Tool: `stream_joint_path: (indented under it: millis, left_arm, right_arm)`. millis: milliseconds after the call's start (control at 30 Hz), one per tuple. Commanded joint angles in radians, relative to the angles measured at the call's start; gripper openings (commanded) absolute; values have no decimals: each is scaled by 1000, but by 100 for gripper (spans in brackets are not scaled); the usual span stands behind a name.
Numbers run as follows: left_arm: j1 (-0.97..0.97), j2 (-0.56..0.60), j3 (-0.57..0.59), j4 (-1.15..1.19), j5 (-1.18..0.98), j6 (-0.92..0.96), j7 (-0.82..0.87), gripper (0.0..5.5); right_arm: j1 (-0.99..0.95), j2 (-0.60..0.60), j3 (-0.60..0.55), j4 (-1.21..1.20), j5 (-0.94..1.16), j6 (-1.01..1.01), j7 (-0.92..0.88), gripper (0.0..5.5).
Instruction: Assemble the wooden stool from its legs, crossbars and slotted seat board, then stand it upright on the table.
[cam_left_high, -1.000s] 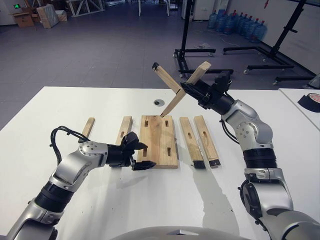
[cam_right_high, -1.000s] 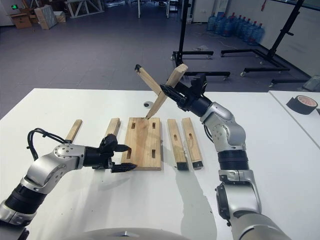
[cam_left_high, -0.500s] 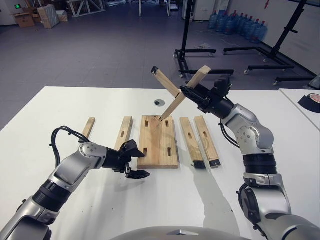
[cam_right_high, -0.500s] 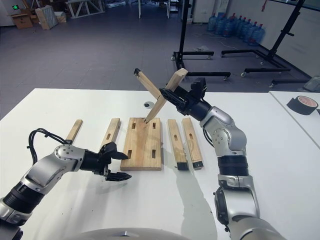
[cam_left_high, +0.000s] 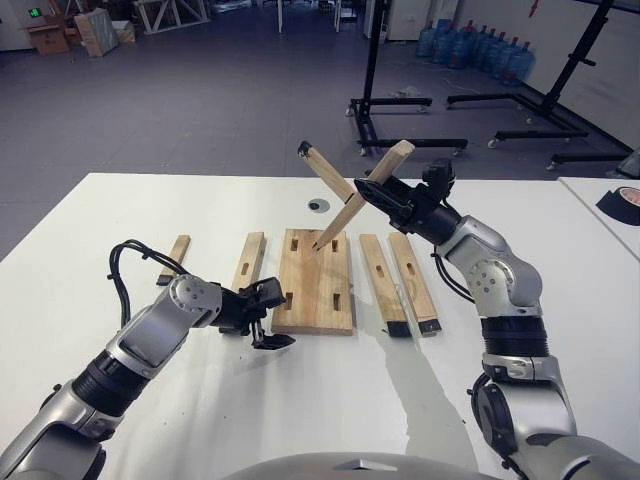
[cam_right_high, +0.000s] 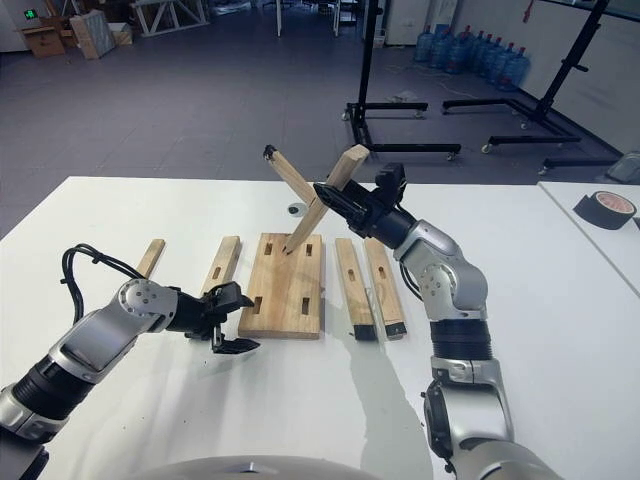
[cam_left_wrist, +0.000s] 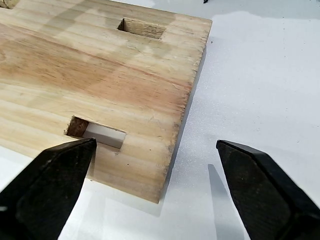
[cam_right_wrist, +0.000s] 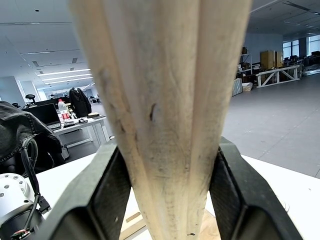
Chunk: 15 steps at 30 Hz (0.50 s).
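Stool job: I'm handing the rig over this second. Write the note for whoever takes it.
Left hand: open, holding nothing, low over the table at the near left corner of the seat board.
Right hand: shut on a crossed pair of wooden pieces, held tilted above the board. Its lower tip is at the board's far end; whether it sits in a slot I cannot tell.
Lying flat: two slotted bars right of the board, another slotted bar and one shorter piece left of it.
Done: one crossed pair joined.
Left: fit everything into the board, then stand the stool upright.
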Motion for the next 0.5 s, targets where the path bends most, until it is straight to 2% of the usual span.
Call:
stream_joint_path:
  millis: [33, 333, 500]
  left_arm:
    - [-19, 4, -34, 29, 45, -20, -18, 441]
    - [-11, 8, -52, 8, 39, -33, -85, 441]
    - [2, 47, -76, 1, 53, -34, -136, 441]
  right_arm:
    - [13, -2, -4, -23, 8, 11, -5, 203]
    - [17, -7, 3, -19, 3, 20, -3, 203]
    - [8, -6, 4, -14, 1, 22, 0, 203]
